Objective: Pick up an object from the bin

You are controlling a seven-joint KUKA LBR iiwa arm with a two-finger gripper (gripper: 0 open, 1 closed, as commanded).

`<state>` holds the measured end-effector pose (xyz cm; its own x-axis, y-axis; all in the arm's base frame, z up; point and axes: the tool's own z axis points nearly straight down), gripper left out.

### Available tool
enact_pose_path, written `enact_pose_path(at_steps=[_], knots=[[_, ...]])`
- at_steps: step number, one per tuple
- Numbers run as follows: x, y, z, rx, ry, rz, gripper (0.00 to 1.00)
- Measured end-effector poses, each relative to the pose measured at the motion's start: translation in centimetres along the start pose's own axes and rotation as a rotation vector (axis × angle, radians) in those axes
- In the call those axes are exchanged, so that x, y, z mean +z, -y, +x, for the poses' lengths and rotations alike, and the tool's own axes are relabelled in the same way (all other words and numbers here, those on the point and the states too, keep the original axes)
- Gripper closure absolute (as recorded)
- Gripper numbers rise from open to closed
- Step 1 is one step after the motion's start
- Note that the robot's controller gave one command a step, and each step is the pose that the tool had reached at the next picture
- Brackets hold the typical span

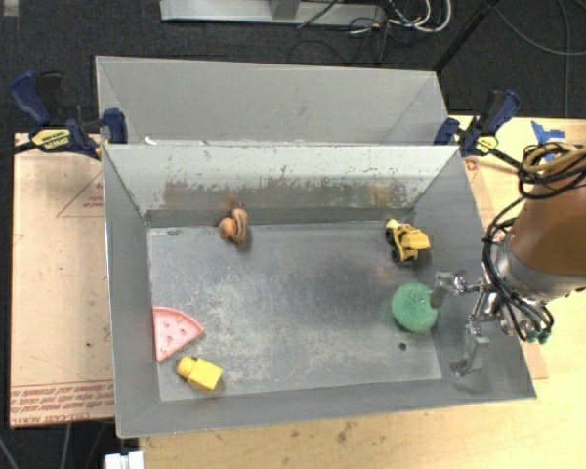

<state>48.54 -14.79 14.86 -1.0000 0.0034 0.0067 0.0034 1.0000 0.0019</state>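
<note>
1 green round lump [413, 308] sits lower right of the frame, just beside my gripper [466, 322] — it looks soft and light, so I'd pinch across its middle. Open or closed — I can't tell.

5 toys [174, 330] [199, 372] [233, 226] [407, 240] [413, 308], 1 of each kind.
</note>
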Motion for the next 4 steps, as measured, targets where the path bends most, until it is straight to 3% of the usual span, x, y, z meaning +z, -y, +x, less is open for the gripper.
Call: enact_pose_path(at_steps=[1,2,3,4], knots=[[-0.4,-0.1,-0.2,-0.004,0.007,0.001,0.00],[4.7,-3.4,-2.0,0.064,0.014,0.002,0.00],[7.7,-4.6,-1.6,-0.010,0.015,0.002,1.00],[7.7,-4.6,-1.6,-0.010,0.015,0.002,1.00]])
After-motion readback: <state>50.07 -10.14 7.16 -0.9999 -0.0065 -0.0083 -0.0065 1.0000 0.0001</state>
